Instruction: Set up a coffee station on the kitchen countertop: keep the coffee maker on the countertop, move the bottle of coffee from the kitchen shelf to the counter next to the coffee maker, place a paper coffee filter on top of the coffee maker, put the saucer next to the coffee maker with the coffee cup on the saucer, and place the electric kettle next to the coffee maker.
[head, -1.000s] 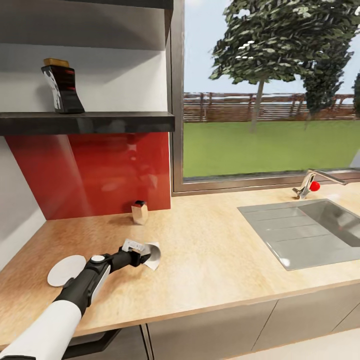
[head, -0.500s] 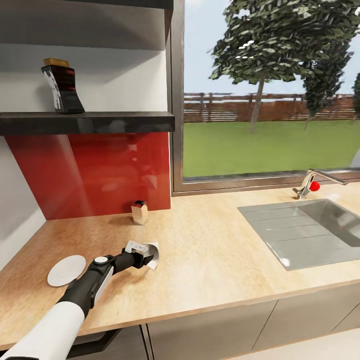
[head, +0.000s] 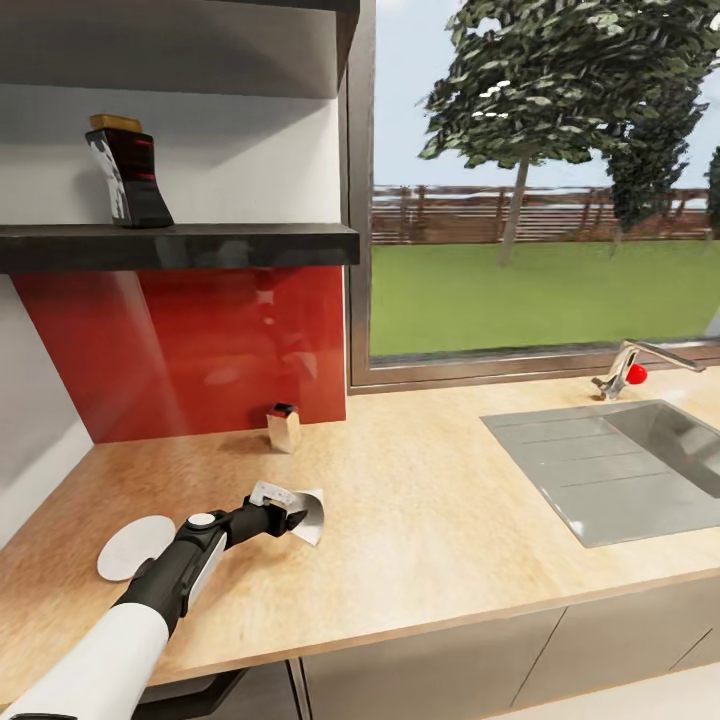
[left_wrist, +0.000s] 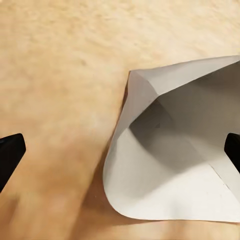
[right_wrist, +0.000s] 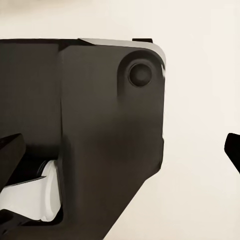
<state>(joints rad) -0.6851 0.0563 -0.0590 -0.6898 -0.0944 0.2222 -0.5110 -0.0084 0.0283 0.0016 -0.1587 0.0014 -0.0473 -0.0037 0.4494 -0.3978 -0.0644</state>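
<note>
My left gripper, low left of the head frame, has its fingers spread and clamping nothing, the paper coffee filter lying on the countertop between them, probably untouched, mouth facing me.

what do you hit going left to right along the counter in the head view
saucer → left gripper at the paper filter → sink → tap
</note>
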